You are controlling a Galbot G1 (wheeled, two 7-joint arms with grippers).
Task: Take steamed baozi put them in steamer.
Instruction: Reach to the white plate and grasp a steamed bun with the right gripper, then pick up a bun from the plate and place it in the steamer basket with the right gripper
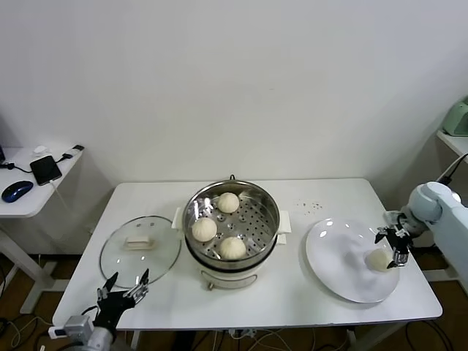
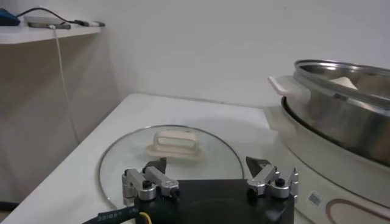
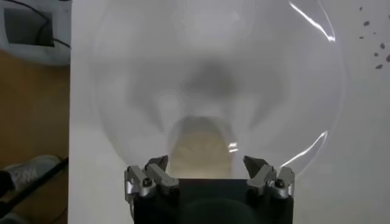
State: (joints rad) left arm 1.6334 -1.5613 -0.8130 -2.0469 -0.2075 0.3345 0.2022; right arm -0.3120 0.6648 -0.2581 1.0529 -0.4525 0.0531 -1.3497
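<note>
The steel steamer (image 1: 252, 262) stands mid-table with three cream baozi on its perforated tray (image 1: 228, 202) (image 1: 204, 229) (image 1: 232, 248). One more baozi (image 1: 378, 259) (image 3: 201, 149) lies on the white plate (image 1: 336, 256) (image 3: 274, 79) at the right. My right gripper (image 1: 395, 245) (image 3: 206, 163) hangs just over that baozi, open, with the bun in line between its fingers and not held. At the table's front left corner my left gripper (image 1: 123, 289) (image 2: 206, 164) is open and empty, pointing at the glass lid. The steamer's wall (image 2: 347, 103) also shows in the left wrist view.
A glass lid (image 1: 140, 247) (image 2: 173, 152) with a cream handle lies flat on the white table (image 1: 292, 292), left of the steamer. A side table (image 1: 29, 197) with a phone and a mouse stands at the far left. Dark specks dot the table behind the plate.
</note>
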